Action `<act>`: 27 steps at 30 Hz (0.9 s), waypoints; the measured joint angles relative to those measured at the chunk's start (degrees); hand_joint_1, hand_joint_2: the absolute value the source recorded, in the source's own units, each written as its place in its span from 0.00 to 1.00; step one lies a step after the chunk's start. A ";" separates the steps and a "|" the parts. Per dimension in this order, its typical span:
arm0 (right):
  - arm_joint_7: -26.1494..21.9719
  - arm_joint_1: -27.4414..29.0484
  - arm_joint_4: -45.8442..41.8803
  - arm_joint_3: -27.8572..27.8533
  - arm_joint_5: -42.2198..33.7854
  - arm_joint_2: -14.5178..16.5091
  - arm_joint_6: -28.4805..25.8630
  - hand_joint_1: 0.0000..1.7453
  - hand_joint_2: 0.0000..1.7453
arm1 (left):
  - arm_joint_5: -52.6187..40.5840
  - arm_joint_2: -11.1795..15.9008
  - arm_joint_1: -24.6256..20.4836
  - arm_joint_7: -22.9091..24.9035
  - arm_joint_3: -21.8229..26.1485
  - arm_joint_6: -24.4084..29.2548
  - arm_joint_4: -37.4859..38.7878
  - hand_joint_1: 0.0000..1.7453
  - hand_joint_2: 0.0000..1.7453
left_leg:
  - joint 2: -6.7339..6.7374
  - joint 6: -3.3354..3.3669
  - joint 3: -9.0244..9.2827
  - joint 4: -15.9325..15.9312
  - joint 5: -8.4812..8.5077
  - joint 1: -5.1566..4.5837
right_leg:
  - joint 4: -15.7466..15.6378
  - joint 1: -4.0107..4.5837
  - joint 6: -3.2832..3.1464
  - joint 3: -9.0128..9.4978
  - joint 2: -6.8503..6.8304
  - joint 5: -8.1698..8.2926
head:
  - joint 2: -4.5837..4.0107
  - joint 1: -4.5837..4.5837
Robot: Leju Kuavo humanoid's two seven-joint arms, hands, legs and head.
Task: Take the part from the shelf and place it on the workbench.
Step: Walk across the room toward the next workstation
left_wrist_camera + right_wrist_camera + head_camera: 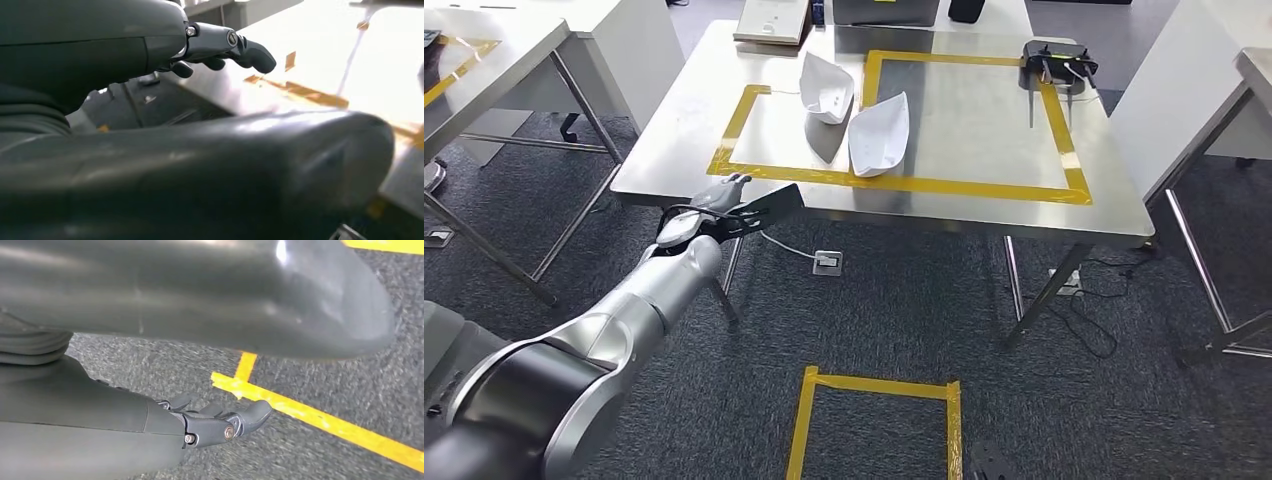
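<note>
On the steel workbench [944,215], inside its yellow tape [984,187], two white parts [879,135] left of centre; below the near left edge, left hand [724,205] empty, fingers spread; right hand [220,422] empty over taped carpet [350,385], fingers loosely apart.

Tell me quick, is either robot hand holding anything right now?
Left hand: empty, fingers spread, near the table edge.
Right hand: empty, fingers apart, hanging over the carpet.
</note>
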 joint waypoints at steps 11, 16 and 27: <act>0.00 2.57 0.06 -1.01 -0.50 -0.64 -0.22 0.00 0.00 | 16.97 2.37 20.73 4.28 14.04 0.70 1.63 0.00 0.00 | 0.78 2.92 -6.68 -0.91 6.63 -0.42 | 15.11 0.11 1.49 -0.16 0.26 -9.66 | 0.00 0.32; 0.09 3.09 0.05 -1.92 -0.96 -1.13 -0.56 0.00 0.00 | 23.94 3.38 29.17 6.56 22.03 2.18 2.18 0.00 0.00 | 0.91 1.57 -8.23 -1.21 9.23 -0.37 | -0.18 1.23 -0.62 11.26 0.57 -10.90 | 0.00 0.37; 1.46 4.46 0.19 -3.04 -0.10 -1.08 -0.85 0.00 0.00 | 31.94 3.37 46.34 7.61 35.24 -0.77 3.90 0.00 0.00 | 0.35 -1.27 -6.00 10.91 0.71 0.37 | -0.70 0.39 -1.69 3.85 0.04 -3.92 | 0.00 0.20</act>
